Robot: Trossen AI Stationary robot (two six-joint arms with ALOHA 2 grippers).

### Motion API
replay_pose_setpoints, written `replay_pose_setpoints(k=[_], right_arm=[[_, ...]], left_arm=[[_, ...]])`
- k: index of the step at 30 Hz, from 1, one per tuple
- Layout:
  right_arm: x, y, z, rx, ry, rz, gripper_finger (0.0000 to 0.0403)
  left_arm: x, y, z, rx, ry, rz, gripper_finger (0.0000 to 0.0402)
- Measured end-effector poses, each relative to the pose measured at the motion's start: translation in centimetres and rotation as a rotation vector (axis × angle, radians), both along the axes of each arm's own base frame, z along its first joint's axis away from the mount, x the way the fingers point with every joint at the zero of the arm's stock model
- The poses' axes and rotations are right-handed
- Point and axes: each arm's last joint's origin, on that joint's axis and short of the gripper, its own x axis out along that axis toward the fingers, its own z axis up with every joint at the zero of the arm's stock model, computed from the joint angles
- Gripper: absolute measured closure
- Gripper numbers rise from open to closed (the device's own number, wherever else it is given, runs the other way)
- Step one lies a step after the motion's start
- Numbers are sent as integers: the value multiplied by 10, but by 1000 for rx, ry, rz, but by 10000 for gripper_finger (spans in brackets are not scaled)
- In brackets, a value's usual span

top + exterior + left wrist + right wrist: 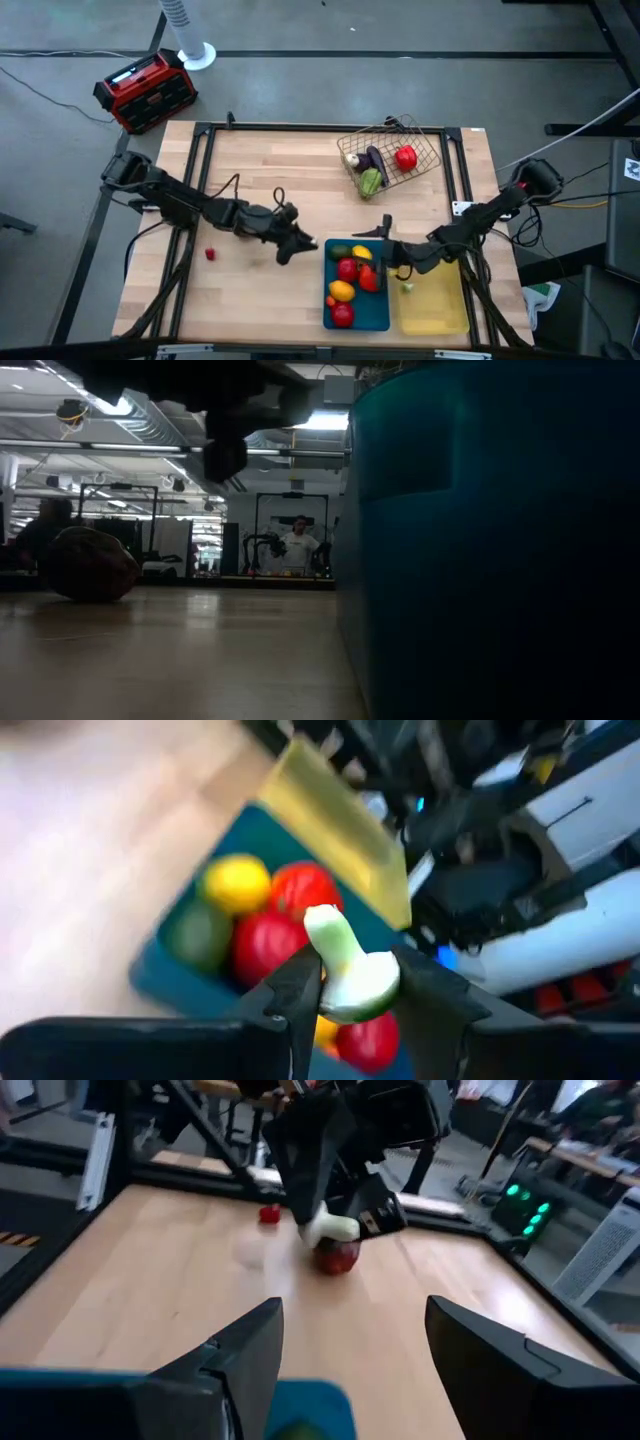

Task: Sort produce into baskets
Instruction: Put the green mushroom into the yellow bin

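A pale wooden tabletop (250, 290) carries a wire-mesh basket (428, 150), a blue tray (328, 315), a yellow tray (435, 312) and one small red fruit (210, 254) lying alone.

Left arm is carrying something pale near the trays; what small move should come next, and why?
Probably carry it a bit farther toward the trays. The left gripper is shut on a pale green-white vegetable, just short of the blue tray of red and yellow produce, while the pale yellow tray lies beyond, under the right arm's wrist.
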Motion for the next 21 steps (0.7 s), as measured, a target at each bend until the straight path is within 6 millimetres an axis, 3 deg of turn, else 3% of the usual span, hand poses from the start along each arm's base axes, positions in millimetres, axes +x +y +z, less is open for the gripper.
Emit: replay_pose_setpoints(k=[13, 21], right_arm=[[57, -22, -3, -4, -42, 35, 162], [74, -27, 7, -108, -52, 29, 162]], left_arm=[[5, 12, 9, 162, -116, 57, 288], [5, 12, 9, 162, -115, 57, 288]])
